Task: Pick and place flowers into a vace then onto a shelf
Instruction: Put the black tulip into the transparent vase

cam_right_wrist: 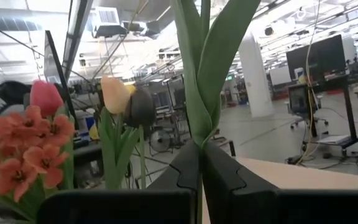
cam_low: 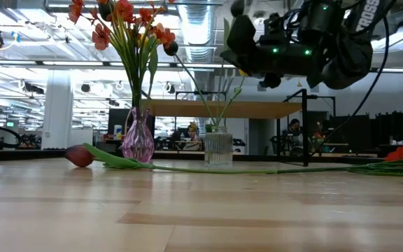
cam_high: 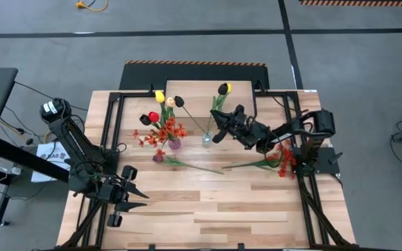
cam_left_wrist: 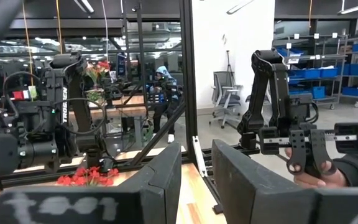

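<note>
My right gripper [cam_high: 217,127] is shut on a green-stemmed tulip whose dark head [cam_high: 223,88] rises over the shelf [cam_high: 194,94]. Below the gripper stands a clear ribbed vase [cam_low: 217,148], with a dark tulip [cam_low: 170,47] leaning out of it. To its left, a purple vase [cam_low: 138,142] holds several flowers [cam_high: 165,124]. A maroon-headed tulip [cam_high: 159,157] lies flat on the table. Orange-red sprays [cam_high: 282,159] lie by the right arm's base. My left gripper [cam_high: 135,196] waits open at the near left, holding nothing. My right gripper pinches the tulip's stem [cam_right_wrist: 199,134] between its two fingers, just below where the long leaves spread. The fingers come roughly level from the table's right side and lie across the stem. The tulip stands upright, head above the fingers, its lower stem [cam_low: 221,112] reaching down into the clear vase.
The shelf's wood top [cam_low: 257,109] stands on black legs behind the vases at the far edge. Black frame rails [cam_high: 110,118] run along both table sides. The near half of the plank table [cam_high: 215,216] is bare. A person's hand [cam_left_wrist: 312,177] shows beyond the table.
</note>
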Available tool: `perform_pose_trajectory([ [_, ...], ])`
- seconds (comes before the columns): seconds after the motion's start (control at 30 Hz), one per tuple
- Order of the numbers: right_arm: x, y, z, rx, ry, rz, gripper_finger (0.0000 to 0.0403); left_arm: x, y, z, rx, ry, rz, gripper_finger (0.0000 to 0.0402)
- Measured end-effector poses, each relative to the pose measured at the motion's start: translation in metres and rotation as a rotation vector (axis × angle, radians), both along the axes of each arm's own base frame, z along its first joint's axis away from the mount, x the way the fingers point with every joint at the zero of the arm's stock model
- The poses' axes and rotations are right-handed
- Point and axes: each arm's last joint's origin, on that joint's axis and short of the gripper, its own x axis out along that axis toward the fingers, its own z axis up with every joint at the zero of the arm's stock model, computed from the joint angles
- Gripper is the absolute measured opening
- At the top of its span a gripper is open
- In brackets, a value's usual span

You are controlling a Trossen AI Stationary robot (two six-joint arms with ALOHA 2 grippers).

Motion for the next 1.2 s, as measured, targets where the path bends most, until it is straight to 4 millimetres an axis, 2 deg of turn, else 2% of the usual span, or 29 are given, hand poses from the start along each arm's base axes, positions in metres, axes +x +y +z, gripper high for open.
perform_pose_trajectory([
  [0.37, 0.004, -0.001, -0.002, -0.007, 0.019, 0.0, 0.0006, 0.0, 0.0, 0.0, 0.003, 0.003, 0.0, 0.0079],
  [0.63, 0.006, 0.003, -0.008, 0.0, 0.088, 0.01, 0.008, 0.0, 0.0, 0.0, -0.002, 0.004, -0.001, 0.0079],
  [0.9, 0.007, 0.019, -0.012, 0.011, 0.3, 0.06, 0.0159, 0.0, 0.0, -0.001, -0.002, 0.004, -0.001, 0.0079],
  [1.03, 0.003, 0.027, -0.006, 0.01, 0.35, 0.085, 0.0184, 0.0, 0.0, -0.001, -0.003, 0.005, -0.001, 0.0079],
  [1.2, -0.004, 0.042, 0.002, 0.006, 0.446, 0.123, 0.0195, 0.0, 0.0, -0.001, -0.01, 0.006, -0.003, 0.0079],
])
